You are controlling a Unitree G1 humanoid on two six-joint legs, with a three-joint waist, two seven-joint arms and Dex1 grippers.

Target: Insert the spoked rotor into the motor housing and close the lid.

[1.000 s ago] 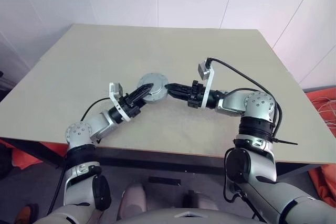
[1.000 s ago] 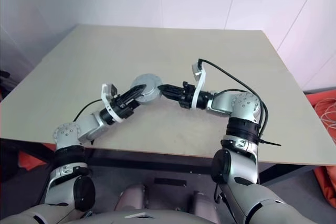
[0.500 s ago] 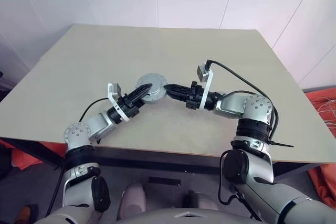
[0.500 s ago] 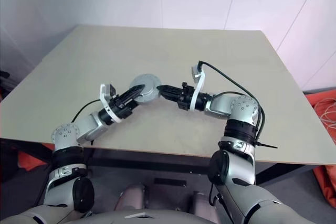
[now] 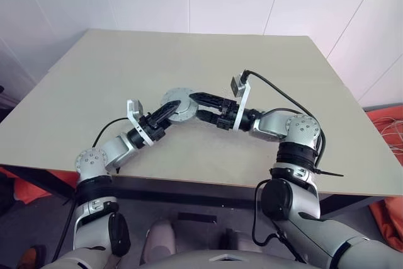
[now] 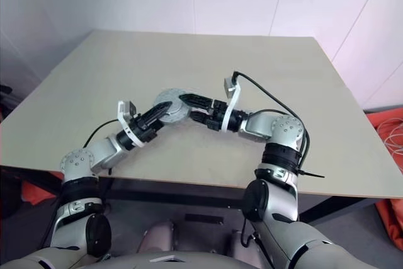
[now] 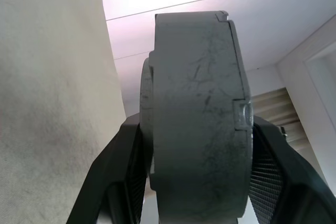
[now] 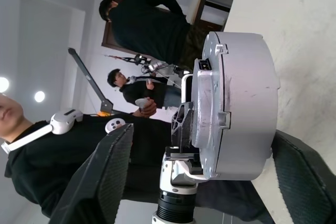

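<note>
Two grippers meet over the middle of the beige table (image 5: 264, 74), which is the biggest thing here and mostly bare. People in dark clothes (image 8: 147, 17) stand in the background of the right wrist view, partly cut off by the frame. Next down is the motor housing (image 5: 178, 106), held up off the table with its lid on, so the windings and the spoked rotor are hidden and I can't say what's inside. The left gripper (image 5: 165, 113) is pinching it across its thickness, one finger (image 7: 270, 174) on each flat face. The right gripper (image 5: 198, 106) has its jaws spread wide around the rim, apparently not touching.
</note>
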